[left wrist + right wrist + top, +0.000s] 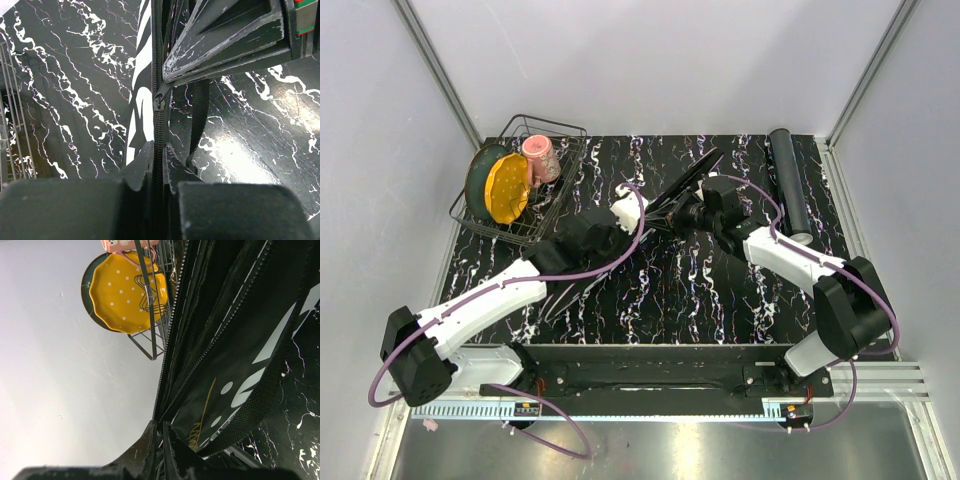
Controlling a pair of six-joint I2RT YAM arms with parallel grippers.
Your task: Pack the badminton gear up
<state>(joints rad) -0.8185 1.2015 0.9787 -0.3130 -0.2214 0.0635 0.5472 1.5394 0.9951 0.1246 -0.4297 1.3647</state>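
From the top view I have the racket bag [685, 185] lifted on edge at the centre of the tabletop [650, 290], a glossy black slab veined with white like marble. The bag shows as a thin black fabric sheet running from the centre toward 1 o'clock, held between both arms. My left hand [159, 155] is pressed together on the bag's edge, its blunt dark fingers pinching the toothed black zipper [157, 65], which runs straight up the left wrist view. A woven webbing strap [200, 110] hangs just beside the zipper. My right hand [161, 437] is likewise nipped onto the zippered rim, with the bag's smooth panel and its white lettering fanning away above the fingers. The long black tube [787, 180], a plain cylinder, lies flat at 2 o'clock, well apart from the bag. At 10 o'clock stands the wire basket [535, 225], holding a scalloped yellow plate [127, 292] dotted white, a green plate [480, 172] and a pink cup [540, 157].
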